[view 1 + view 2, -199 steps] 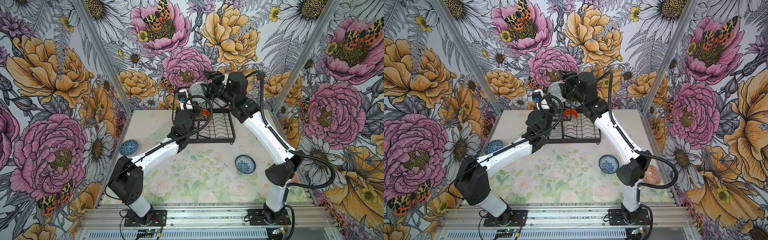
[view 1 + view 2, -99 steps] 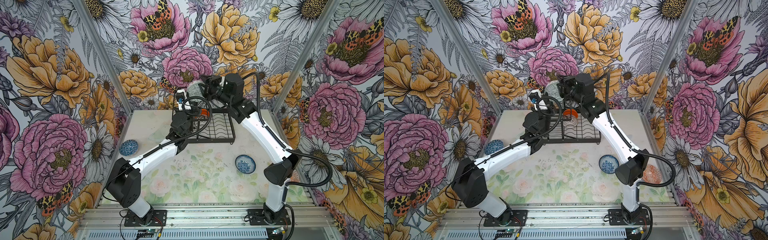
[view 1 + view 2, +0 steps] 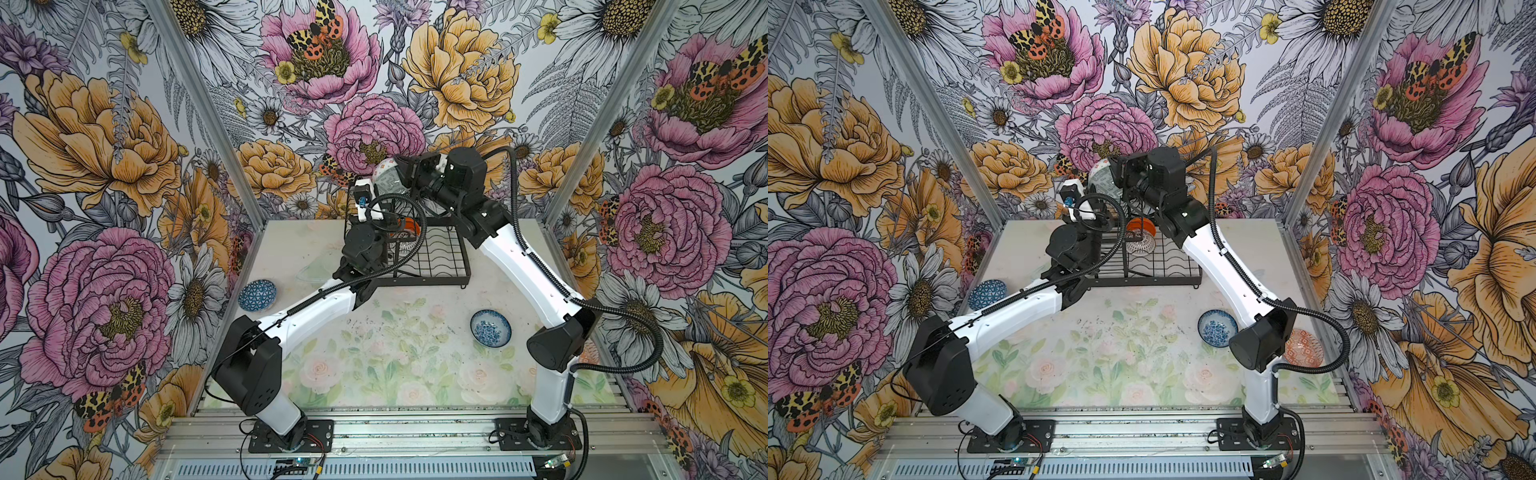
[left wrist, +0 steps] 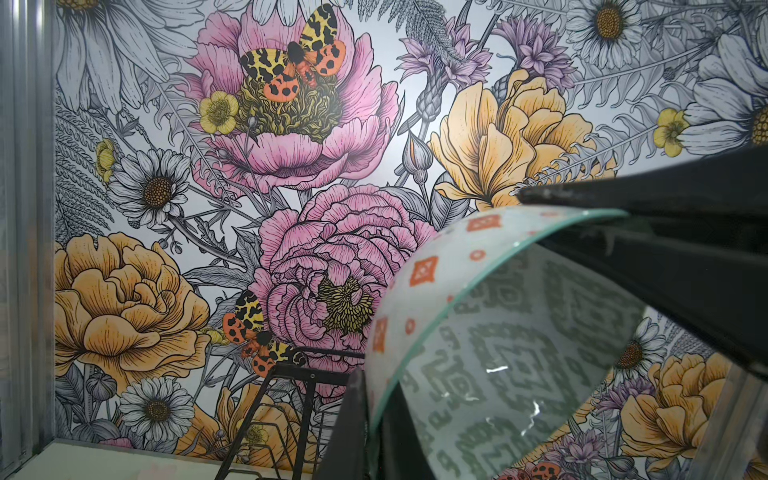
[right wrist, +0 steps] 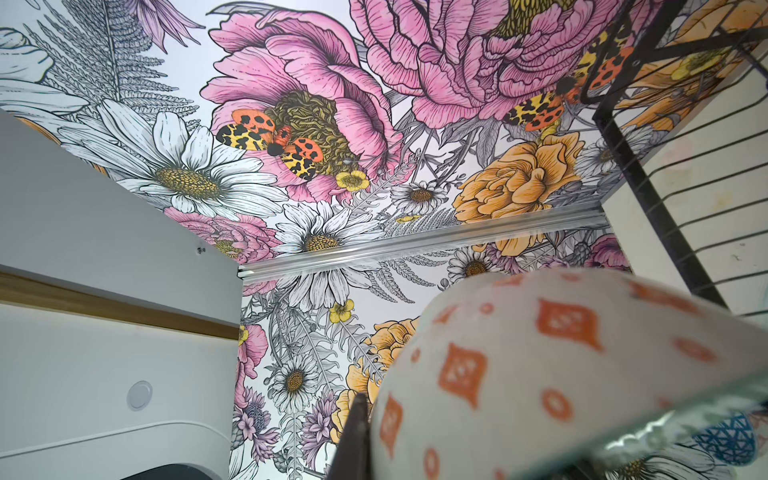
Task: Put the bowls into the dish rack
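Right tool (image 3: 406, 176) swung in leftward and clamped. It and left tool (image 4: 376, 428) both pinch the grey-green bowl (image 3: 388, 178), high over dish rack (image 3: 440, 259), far-left corner. Risk: opposing pulls twist the rim; bowl slips onto racked orange bowl (image 3: 409, 225).

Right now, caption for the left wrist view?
Left gripper and right gripper both clamp the rim of the grey-green bowl near the dish rack.
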